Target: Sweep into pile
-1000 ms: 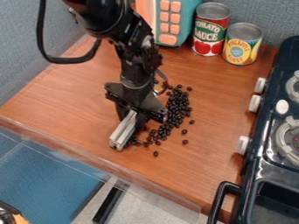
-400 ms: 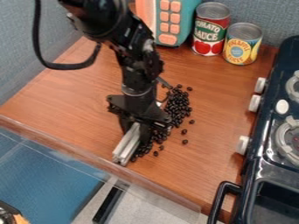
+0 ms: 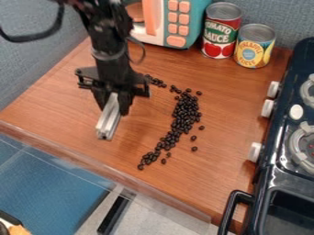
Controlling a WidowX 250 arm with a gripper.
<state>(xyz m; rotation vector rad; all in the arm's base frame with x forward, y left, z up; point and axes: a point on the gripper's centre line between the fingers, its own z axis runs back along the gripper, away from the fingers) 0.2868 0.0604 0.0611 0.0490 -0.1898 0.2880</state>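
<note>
Many dark beans [image 3: 186, 109] form a ragged band; the gripper [image 3: 113, 106] clasps a pale bar [image 3: 107, 124], which has just spread them out and is moving away to the left.

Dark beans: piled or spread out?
Spread out: the beans form a long, uneven band, with a few lying apart on its right.

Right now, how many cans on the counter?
2. Red can at the back, beside the toy microwave; yellow can next to it, nearer the stove.
</note>
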